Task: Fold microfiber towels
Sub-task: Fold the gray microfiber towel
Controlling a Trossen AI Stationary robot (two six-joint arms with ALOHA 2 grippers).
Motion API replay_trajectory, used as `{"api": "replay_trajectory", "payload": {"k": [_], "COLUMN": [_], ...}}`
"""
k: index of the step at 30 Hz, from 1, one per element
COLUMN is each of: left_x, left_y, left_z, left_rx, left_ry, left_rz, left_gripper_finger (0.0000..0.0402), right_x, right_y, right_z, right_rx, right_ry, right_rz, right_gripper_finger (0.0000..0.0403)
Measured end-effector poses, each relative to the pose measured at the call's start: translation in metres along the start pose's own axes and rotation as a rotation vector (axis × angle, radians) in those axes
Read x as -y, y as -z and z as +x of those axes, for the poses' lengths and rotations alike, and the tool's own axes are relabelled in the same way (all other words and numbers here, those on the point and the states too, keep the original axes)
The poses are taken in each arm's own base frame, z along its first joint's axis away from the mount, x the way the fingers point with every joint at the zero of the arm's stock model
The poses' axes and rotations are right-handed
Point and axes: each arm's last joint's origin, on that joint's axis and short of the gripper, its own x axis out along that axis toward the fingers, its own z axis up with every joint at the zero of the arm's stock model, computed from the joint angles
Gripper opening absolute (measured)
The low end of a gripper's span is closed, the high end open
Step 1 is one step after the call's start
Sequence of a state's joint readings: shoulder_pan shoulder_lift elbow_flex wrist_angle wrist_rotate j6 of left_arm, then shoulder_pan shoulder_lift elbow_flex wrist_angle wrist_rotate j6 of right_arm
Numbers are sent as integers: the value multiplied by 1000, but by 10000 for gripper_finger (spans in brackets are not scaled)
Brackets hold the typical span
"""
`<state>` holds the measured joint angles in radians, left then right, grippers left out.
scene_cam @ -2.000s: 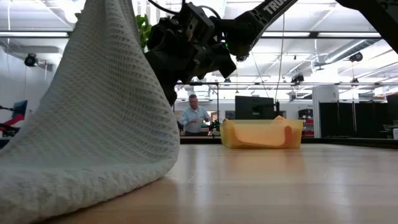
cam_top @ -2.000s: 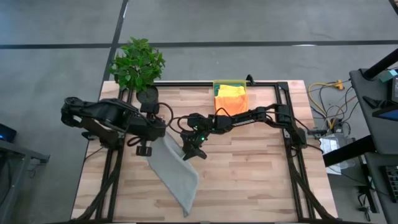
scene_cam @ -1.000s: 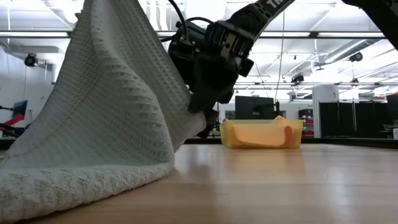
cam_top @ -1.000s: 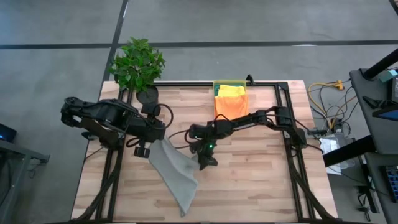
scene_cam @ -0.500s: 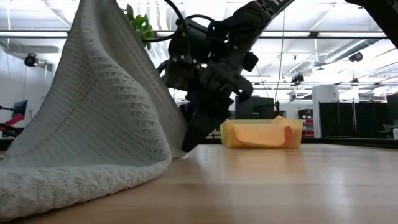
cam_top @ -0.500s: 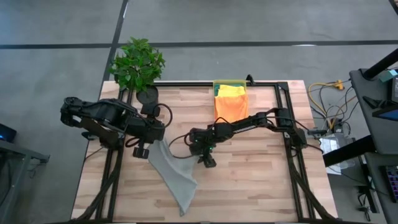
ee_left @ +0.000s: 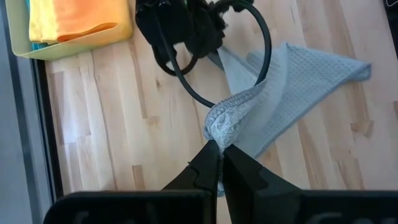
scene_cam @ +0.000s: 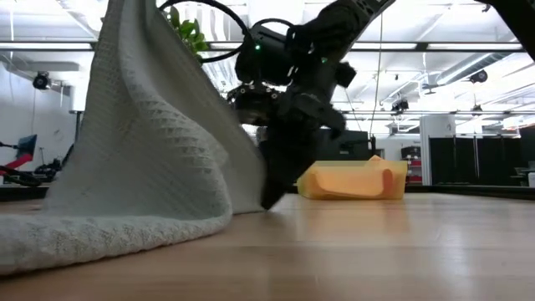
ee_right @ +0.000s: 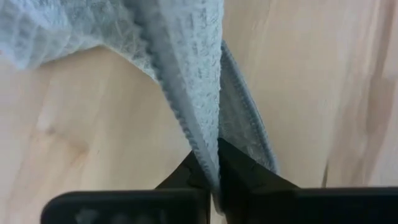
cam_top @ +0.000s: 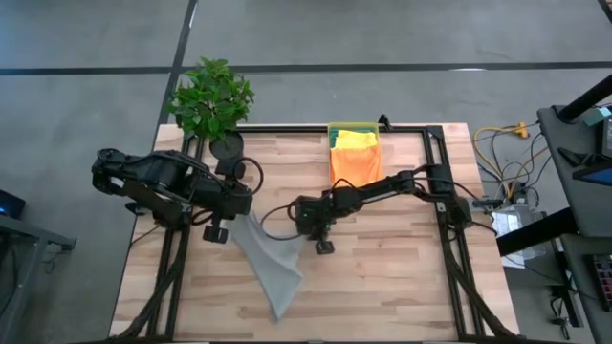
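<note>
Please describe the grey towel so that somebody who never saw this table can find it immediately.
On the wooden table, look between the two dark arms. The light grey towel hangs there, pinched by the left gripper and the right gripper, its tail trailing on the wood. The other towels are bright and lie in the yellow bin.

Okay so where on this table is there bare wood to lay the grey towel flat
Bare wood lies right of the light grey microfiber towel, along the wooden table's near edge. It is crowded around the shut left tool, the right tool and the yellow plastic bin.
</note>
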<state>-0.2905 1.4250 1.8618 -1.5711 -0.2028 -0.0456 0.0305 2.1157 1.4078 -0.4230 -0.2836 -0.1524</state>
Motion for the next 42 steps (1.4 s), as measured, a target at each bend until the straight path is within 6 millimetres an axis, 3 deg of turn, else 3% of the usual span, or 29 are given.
{"api": "replay_trajectory", "payload": {"k": [3,9,14,21,25,35,42], "left_x": [0,0,0,4,17,64,96], "left_y": [0,2,1,0,-7,-21,-30], "left_z": [0,-2,-1,-1,-4,-14,-34], "left_rx": [0,7,3,14,90,295,481], "left_ry": [1,7,8,20,80,258,442], "left_rz": [0,-1,-21,-101,-116,-150,-171], "left_gripper_finger": [0,0,0,0,0,0,0], "right_x": [-7,-32,-54,-87,-110,-180,-214], "right_y": [4,14,21,38,41,39,23], "right_z": [-20,-87,-138,-194,-208,-203,-232], "right_rx": [-83,-237,-252,-269,-245,-345,-331], "right_ry": [-13,-74,-81,-110,-170,-384,-549], "right_rz": [46,66,81,142,186,255,335], "right_gripper_finger": [9,9,9,9,9,9,9]}}
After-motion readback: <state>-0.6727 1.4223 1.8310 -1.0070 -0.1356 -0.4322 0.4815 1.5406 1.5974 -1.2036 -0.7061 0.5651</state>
